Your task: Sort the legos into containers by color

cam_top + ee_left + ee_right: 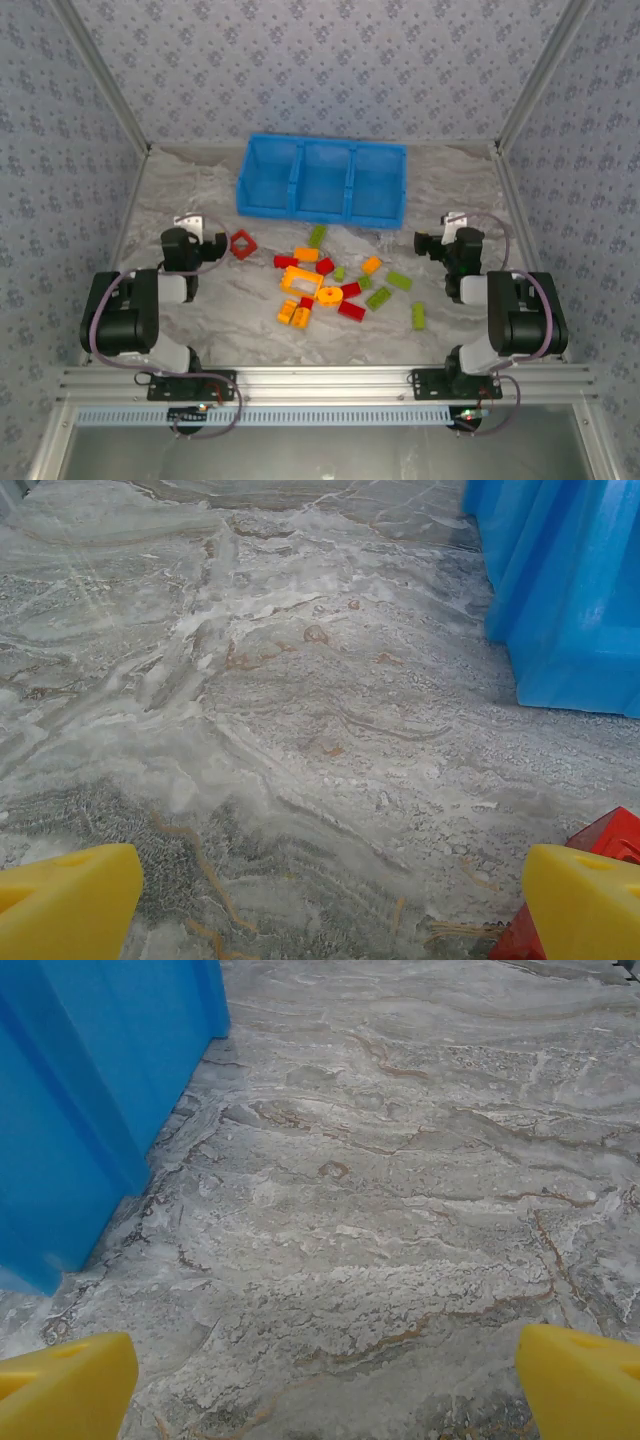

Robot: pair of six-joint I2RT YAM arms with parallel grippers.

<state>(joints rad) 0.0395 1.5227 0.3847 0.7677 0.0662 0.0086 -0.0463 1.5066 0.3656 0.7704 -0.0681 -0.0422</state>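
Currently the left hand (210, 242) hangs low over the desk (180, 190), its yellow fingers (65, 905) spread wide with nothing between them. Just beside its right fingertip lies a red brick (242, 243), frame-shaped and flat on the desk; the wrist view catches a corner of it (612, 838). It is roughly square, so it has no real long axis, and it sits cornerwise like a diamond.

Ahead and to the right of this hand stands the blue bin (270, 208), its long axis running side to side, with all three compartments bare. Further right, between the two hands, the other legos (300, 280) lie scattered, pointing every way.

The right hand (430, 243) is likewise spread and empty, with the bin ahead and to its left.

The likely step is picking up the red brick. To do it well, the left hand should shift right until the brick is centred, turn to meet two flat sides rather than corners, then lower and close.
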